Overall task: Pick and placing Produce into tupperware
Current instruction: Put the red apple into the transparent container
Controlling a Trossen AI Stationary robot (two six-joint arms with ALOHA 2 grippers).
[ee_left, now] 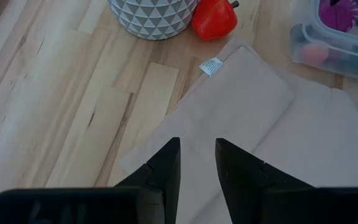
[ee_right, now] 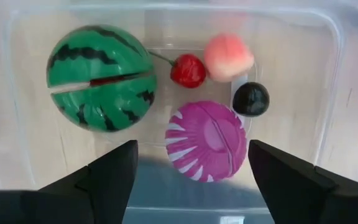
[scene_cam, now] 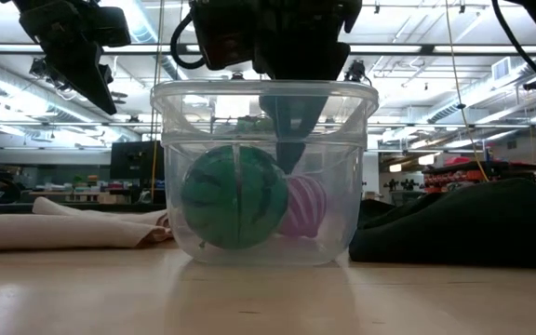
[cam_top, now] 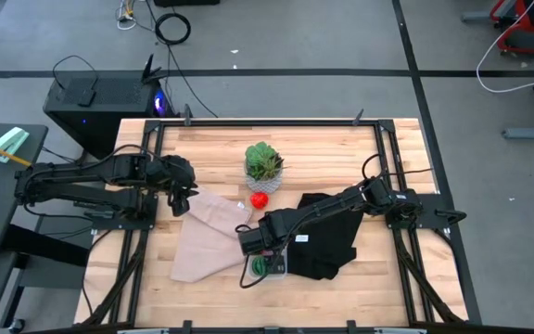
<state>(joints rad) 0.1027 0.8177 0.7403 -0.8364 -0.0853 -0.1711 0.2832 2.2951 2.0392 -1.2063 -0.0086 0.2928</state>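
Right gripper (ee_right: 191,165) directly above tupperware (ee_right: 328,93), fingers spread wide, holding nothing. Inside tupperware: green striped ball (ee_right: 100,76), magenta striped ball (ee_right: 206,140), small red cherry (ee_right: 188,70), pink piece (ee_right: 228,56), tiny black piece (ee_right: 250,99), all close together. Red piece (cam_top: 260,199) outside on table, just beside potted plant (cam_top: 263,163) and tan cloth (cam_top: 207,232). Left gripper (ee_left: 196,165) over tan cloth, fingers narrow, empty.

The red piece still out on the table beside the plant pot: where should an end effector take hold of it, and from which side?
Grip the red piece across its rounded body, coming straight down from above. It lies on bare wood, with the patterned pot close on one side and the tan cloth edge just before it, so a sideways approach looks crowded; the dark stem looks too small.
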